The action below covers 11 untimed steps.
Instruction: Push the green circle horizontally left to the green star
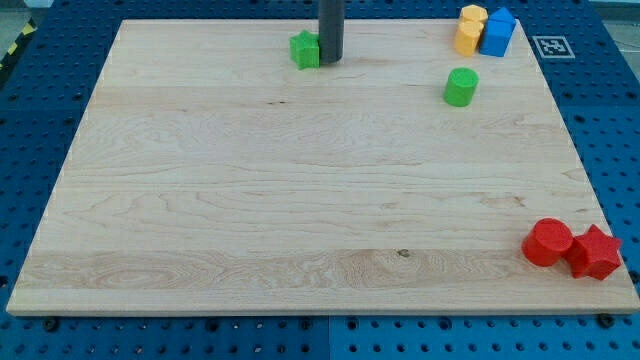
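The green circle is a short green cylinder on the wooden board at the view's upper right. The green star sits near the view's top edge, left of centre. My tip is the lower end of a dark rod that comes down from the view's top; it stands right beside the green star, on its right side, touching or nearly touching it. The green circle lies well to the right of my tip and a little lower in the view.
Two yellow blocks and a blue block cluster at the view's top right corner. A red cylinder and a red star sit together at the view's bottom right. A blue pegboard table surrounds the board.
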### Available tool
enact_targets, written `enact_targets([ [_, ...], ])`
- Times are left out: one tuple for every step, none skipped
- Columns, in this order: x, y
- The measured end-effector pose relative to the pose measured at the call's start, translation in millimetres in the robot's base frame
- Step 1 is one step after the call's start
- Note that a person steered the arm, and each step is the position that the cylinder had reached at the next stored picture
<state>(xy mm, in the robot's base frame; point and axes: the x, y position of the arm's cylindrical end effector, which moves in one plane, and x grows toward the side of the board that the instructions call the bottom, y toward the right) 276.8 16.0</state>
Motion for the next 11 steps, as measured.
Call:
enact_targets([
  [52,33],
  [102,73],
  [119,136],
  [115,187],
  [82,185],
  [54,134],
  [37,94],
  [48,110],
  [53,142],
  [26,137],
  [8,93],
])
